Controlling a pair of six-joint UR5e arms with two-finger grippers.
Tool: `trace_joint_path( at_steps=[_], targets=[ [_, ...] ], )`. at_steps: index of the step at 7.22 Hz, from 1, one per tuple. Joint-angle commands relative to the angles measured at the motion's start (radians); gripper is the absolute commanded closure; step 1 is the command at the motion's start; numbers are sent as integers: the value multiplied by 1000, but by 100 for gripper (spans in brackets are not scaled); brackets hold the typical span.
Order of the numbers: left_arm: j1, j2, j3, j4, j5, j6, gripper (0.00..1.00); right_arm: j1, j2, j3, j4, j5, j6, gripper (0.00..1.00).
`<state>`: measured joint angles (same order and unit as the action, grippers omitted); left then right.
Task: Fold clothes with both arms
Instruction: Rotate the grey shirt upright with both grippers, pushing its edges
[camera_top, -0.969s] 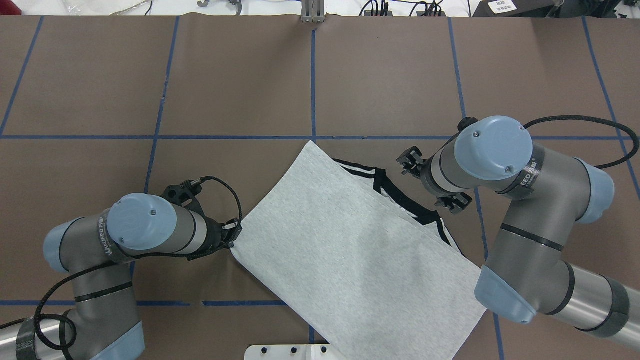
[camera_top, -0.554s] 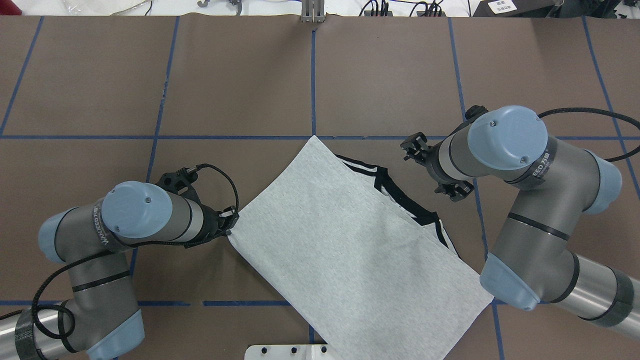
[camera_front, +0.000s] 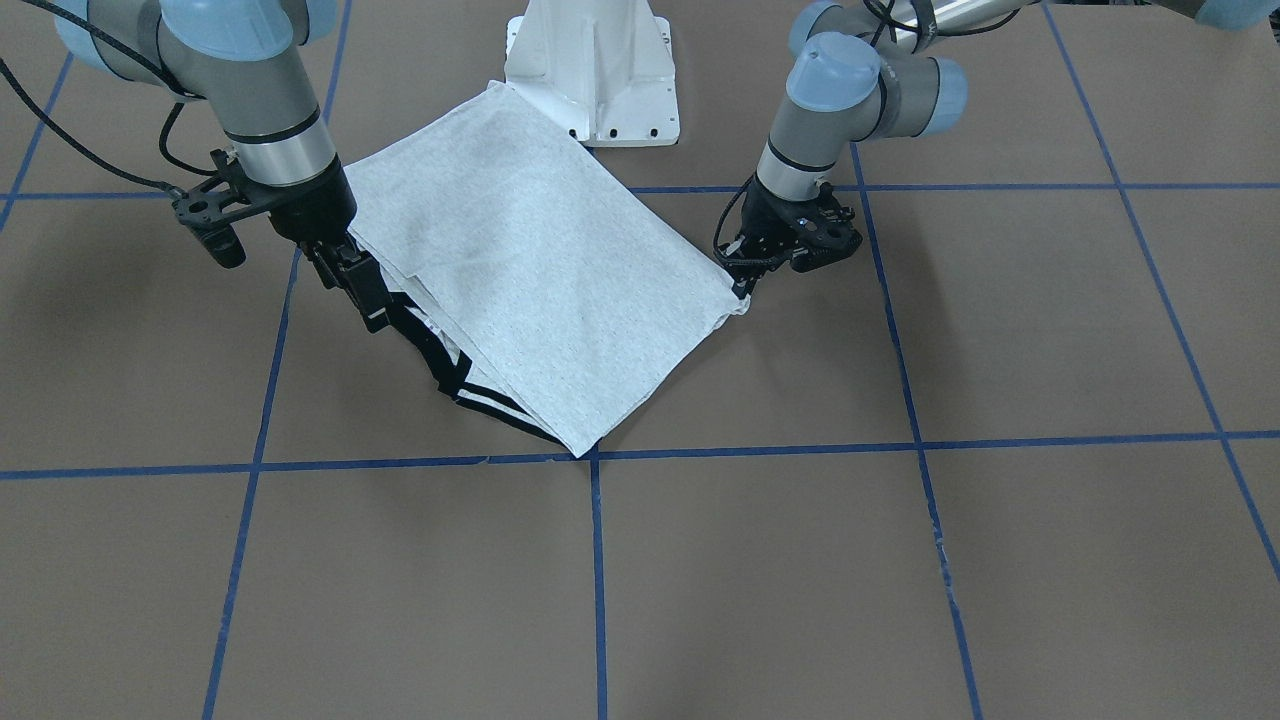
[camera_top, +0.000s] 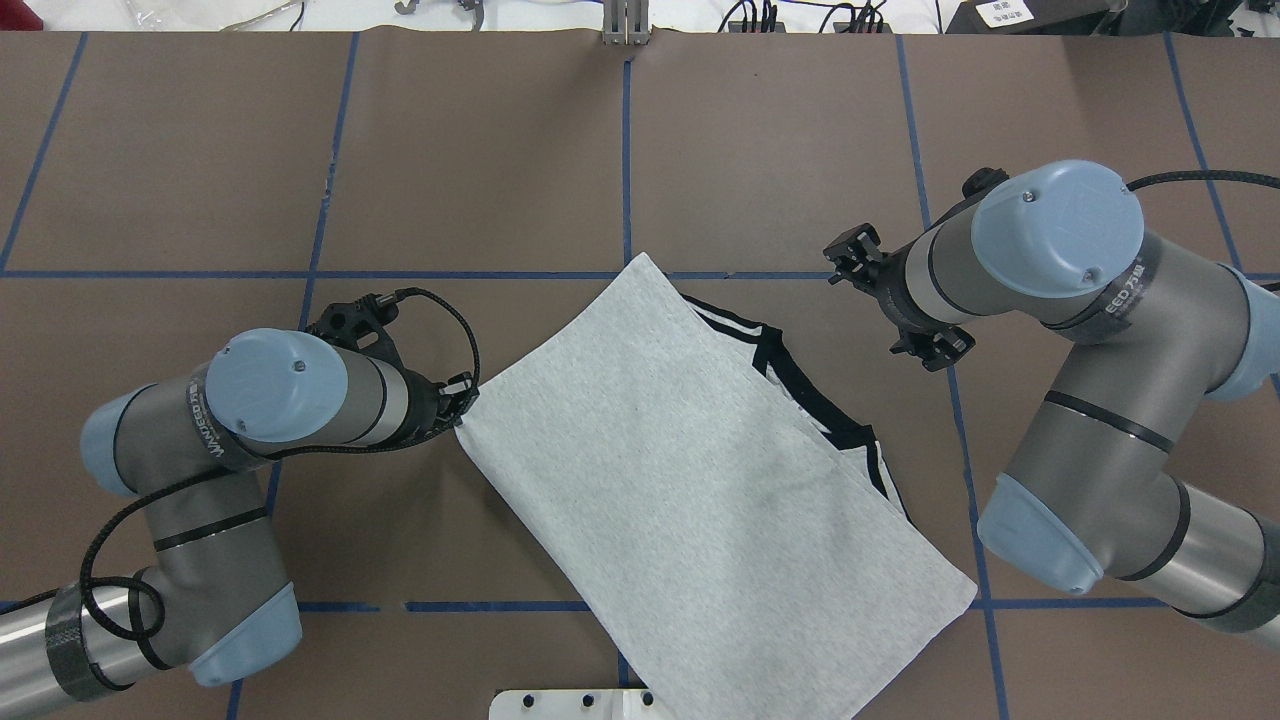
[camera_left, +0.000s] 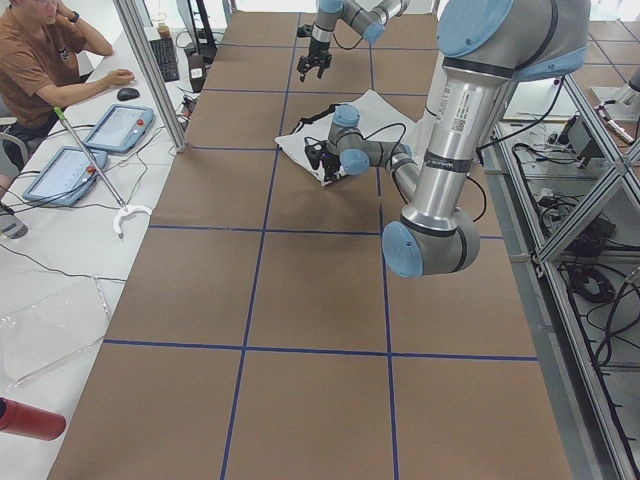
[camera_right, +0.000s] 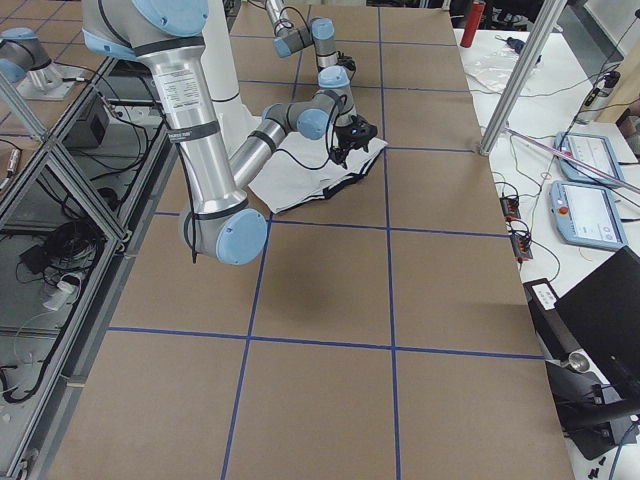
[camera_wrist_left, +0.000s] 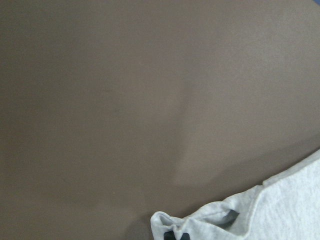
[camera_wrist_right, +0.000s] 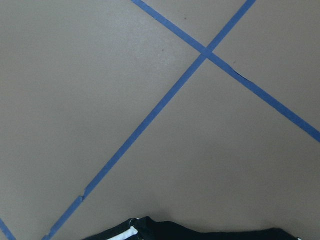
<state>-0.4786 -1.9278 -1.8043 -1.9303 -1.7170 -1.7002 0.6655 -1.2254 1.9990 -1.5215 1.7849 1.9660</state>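
Note:
The clothes are one light grey T-shirt (camera_top: 700, 480) lying folded and slanted on the brown table, its black collar (camera_top: 800, 385) and a striped cuff (camera_front: 490, 405) peeking out along one long edge. My left gripper (camera_top: 462, 400) is shut on the shirt's near left corner (camera_wrist_left: 240, 215), low at the table; the front view shows this gripper (camera_front: 745, 278) too. My right gripper (camera_front: 355, 285) hangs open beside the collar edge, holding nothing. In the overhead view it sticks out from the right wrist (camera_top: 905, 300). The right wrist view shows only the collar (camera_wrist_right: 200, 234) at its bottom edge.
The white pedestal base (camera_front: 590, 70) stands just behind the shirt's rear corner. Blue tape lines (camera_top: 627, 150) grid the brown tabletop. A person (camera_left: 45, 60) sits at a side desk with tablets beyond the table's left end. Metal frame posts (camera_right: 510, 90) flank the table.
The left gripper has drawn the shirt's corner away from the base, and part of the shirt has slid forward with it. The right arm has moved forward and outward, farther from the collar.

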Motion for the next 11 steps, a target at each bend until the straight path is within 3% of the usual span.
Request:
trace_joint_path(
  at_steps=[1,2,4,7,8,9,10,11],
  targets=[
    [-62,-11,22,-2,56,149,100,-6,20,-20,-2,4,-12,0],
    [-127,-55,80,-9,56,222,100,-9,67,-46,0,-1,-12,0],
    [-268,-245,321,-24,54,353,100,-9,72,-80,4,-5,-29,0],
    [-320,-460,725,-292,56,381,100,-7,70,-106,139,-9,-51,0],
    [-325,-500,775,-302,56,383,100,-7,73,-106,141,-9,-55,0],
    [-331,-504,778,-303,56,392,69,-10,78,-108,141,-7,-74,0],
    [-340,-504,769,-308,47,419,20,-26,95,-108,141,-7,-114,0],
    [-347,-484,699,-311,25,419,17,-62,110,-108,139,-9,-107,0]
  ],
)
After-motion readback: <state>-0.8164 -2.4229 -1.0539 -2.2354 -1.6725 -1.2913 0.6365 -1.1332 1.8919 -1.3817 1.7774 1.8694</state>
